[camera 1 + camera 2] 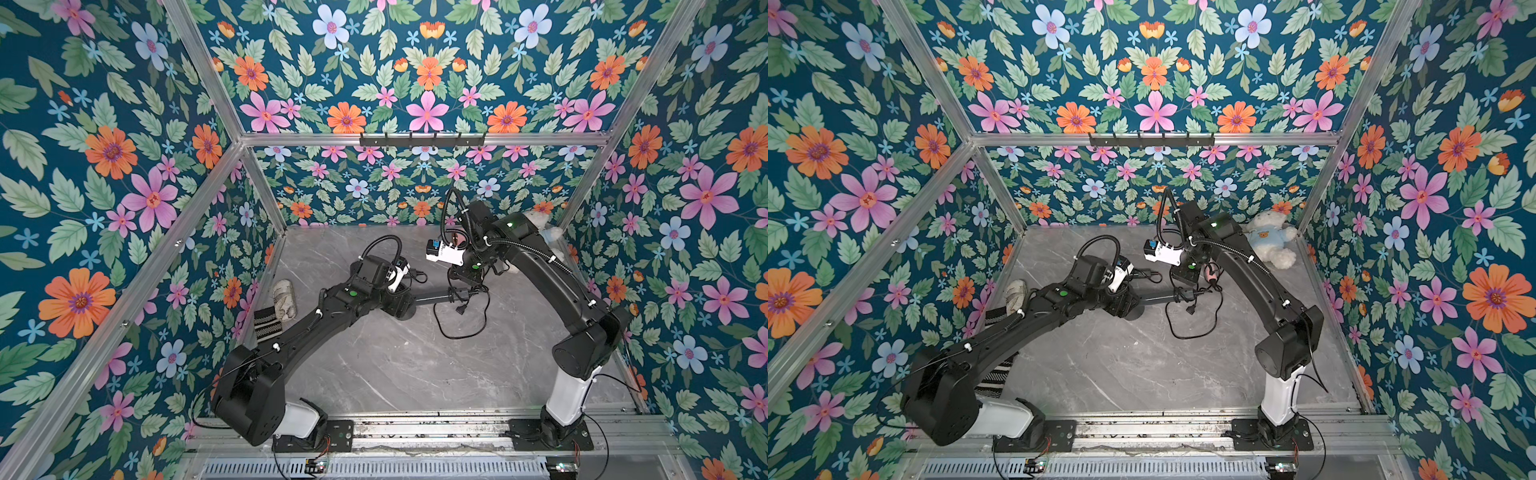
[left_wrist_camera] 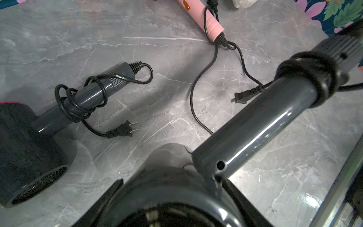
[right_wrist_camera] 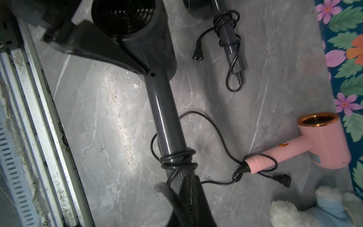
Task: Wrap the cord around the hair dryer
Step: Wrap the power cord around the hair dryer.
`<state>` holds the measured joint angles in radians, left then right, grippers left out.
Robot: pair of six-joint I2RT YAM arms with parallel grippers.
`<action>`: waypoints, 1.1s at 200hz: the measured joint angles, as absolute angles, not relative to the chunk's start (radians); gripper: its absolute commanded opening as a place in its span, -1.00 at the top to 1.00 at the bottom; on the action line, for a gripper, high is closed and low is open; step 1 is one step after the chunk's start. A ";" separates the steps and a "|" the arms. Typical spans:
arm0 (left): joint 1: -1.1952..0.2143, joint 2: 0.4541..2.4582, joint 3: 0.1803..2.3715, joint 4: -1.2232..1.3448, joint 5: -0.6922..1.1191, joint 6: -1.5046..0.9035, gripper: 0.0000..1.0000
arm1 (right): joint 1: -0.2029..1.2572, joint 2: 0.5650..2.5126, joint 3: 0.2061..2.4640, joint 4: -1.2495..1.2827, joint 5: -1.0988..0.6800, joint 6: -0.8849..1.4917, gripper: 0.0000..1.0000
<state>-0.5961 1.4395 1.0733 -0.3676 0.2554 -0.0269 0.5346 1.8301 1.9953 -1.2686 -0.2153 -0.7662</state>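
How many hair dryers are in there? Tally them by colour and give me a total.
Dark grey: 2 (held grey dryer, lying grey dryer)
Pink: 1 (pink dryer)
Total: 3
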 measured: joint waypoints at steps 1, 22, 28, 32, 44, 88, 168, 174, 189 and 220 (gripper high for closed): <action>-0.596 1.444 1.077 -0.372 0.255 -0.027 1.00 | 0.535 1.829 1.992 -1.268 -0.216 -0.766 1.00; -0.596 1.503 1.119 -0.436 0.258 -0.019 1.00 | 0.533 1.823 1.911 -1.248 -0.213 -0.758 1.00; -0.596 1.516 1.125 -0.455 0.260 -0.014 1.00 | 0.530 1.827 1.895 -1.245 -0.215 -0.758 1.00; -0.596 1.522 1.127 -0.466 0.262 -0.009 1.00 | 0.529 1.831 1.887 -1.245 -0.217 -0.758 1.00; -0.596 1.537 1.131 -0.496 0.269 0.005 1.00 | 0.519 1.845 1.874 -1.245 -0.234 -0.752 1.00; -0.595 1.596 1.143 -0.550 0.273 0.038 1.00 | 0.482 1.945 1.871 -1.260 -0.291 -0.739 1.00; -0.603 1.644 1.074 -0.441 0.076 -0.115 1.00 | 0.477 1.952 1.676 -1.146 -0.307 -0.618 1.00; -0.604 1.631 1.048 -0.406 0.055 -0.146 0.99 | 0.477 1.940 1.651 -1.126 -0.308 -0.599 1.00; -0.619 1.594 0.974 -0.308 0.010 -0.212 0.92 | 0.477 1.915 1.586 -1.078 -0.315 -0.562 1.00; -0.643 1.567 0.902 -0.185 -0.051 -0.279 1.00 | 0.478 1.908 1.526 -1.040 -0.336 -0.501 1.00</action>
<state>-0.6434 1.5669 0.9020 -0.1852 -0.0513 -0.2794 0.4778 1.9083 1.5257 -1.0405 -0.3363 -0.5011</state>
